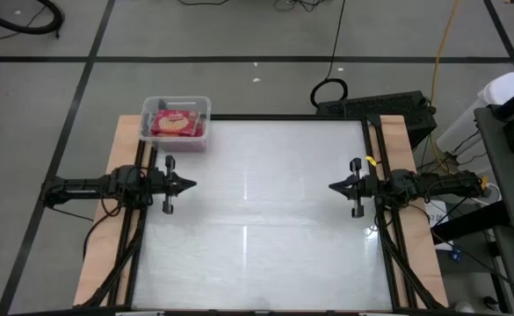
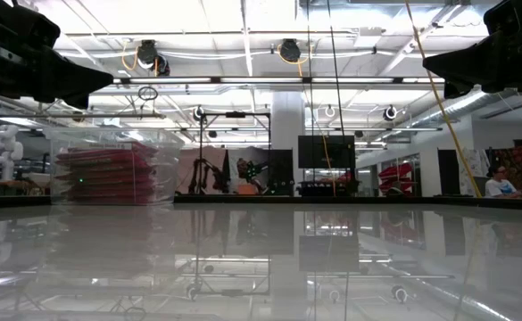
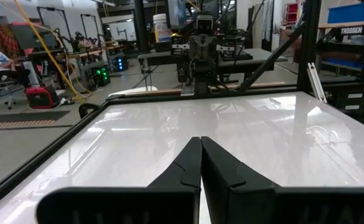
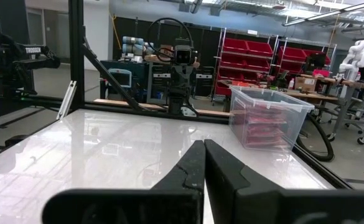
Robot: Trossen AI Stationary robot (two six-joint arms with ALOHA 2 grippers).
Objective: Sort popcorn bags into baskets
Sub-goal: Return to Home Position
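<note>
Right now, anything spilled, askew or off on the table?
Nothing stands out. The red popcorn bags lie stacked inside the clear bin at the table's far left corner; none show on the tabletop. Left gripper and right gripper are shut, at opposite sides.

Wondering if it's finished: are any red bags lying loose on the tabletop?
No, the only red bags visible from above sit inside the clear bin at its corner.

The word "TROSSEN" is being shown in white capitals on a black panel (image 3: 359, 31) beside the white table, in the left wrist view. Print on the red popcorn packets (image 1: 176, 124) in the clear plastic bin (image 1: 206, 104) is being rendered too small to read.
</note>
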